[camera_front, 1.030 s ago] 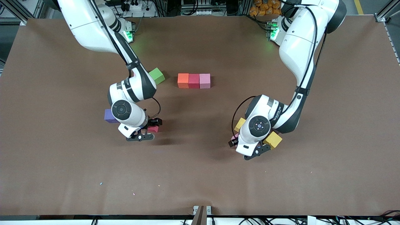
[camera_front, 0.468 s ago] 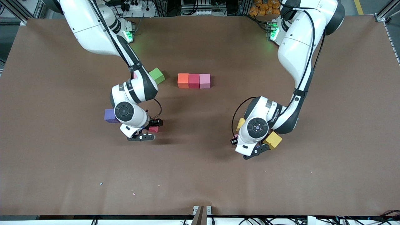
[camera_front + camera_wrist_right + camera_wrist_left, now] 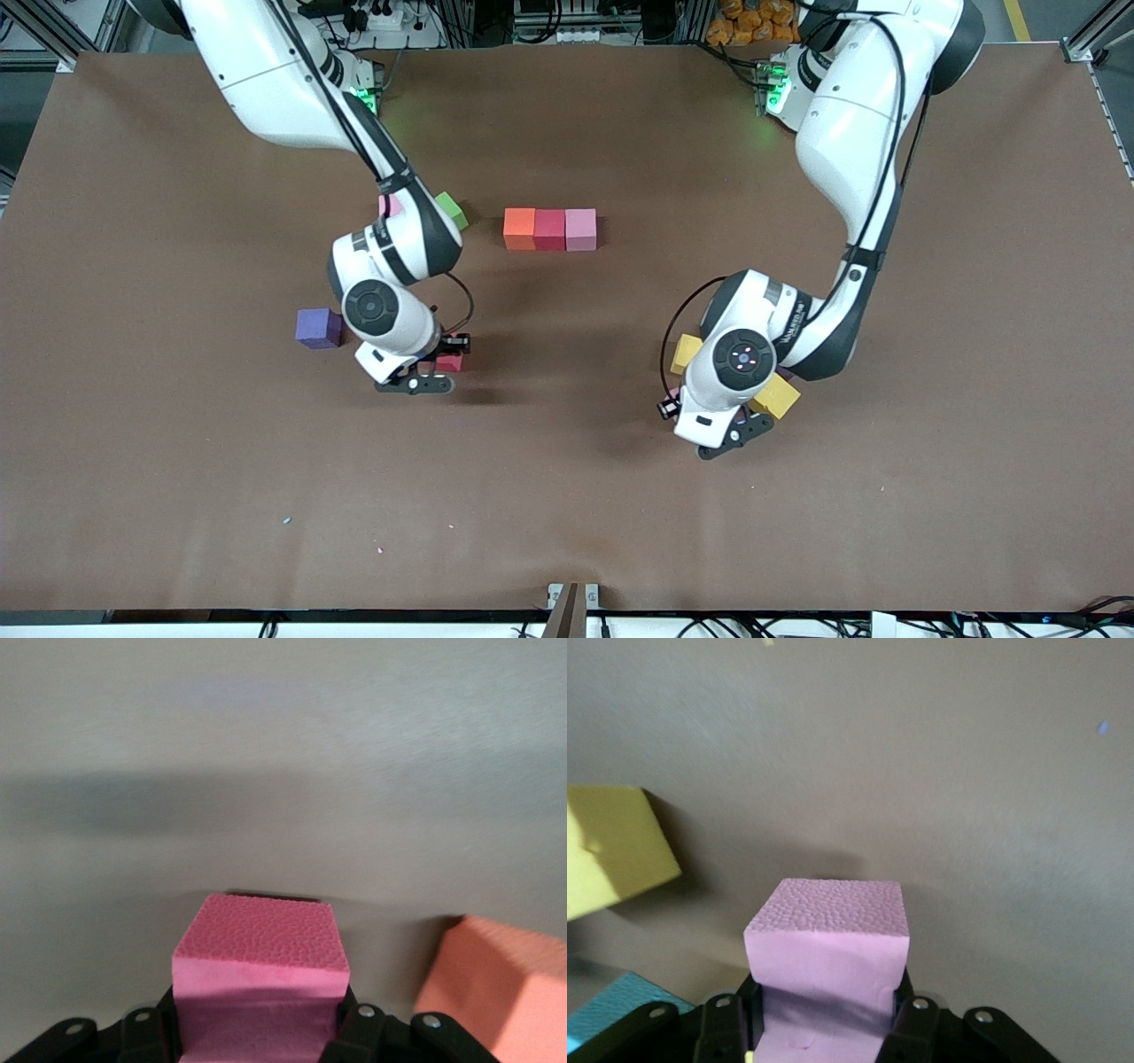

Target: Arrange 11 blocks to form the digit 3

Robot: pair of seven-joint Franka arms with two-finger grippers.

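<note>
We note the right gripper (image 3: pixel 259 1028) pinching a crimson block (image 3: pixel 261 970) between its fingers. The left gripper (image 3: pixel 824 1028) clamps a pink block (image 3: pixel 827 961); a yellow block (image 3: pixel 611 849) sits at its ten o'clock.

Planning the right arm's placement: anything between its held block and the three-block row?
Nothing visible. The right gripper holds a crimson block; the table from there to the row shows bare. An orange block lies beside it, off that path.

Right arm covers most of green cube (image 3: pixel 453 209) and a pink block (image 3: pixel 388 205); cyan block (image 3: pixel 607 1014) cut off at wrist-view edge.
</note>
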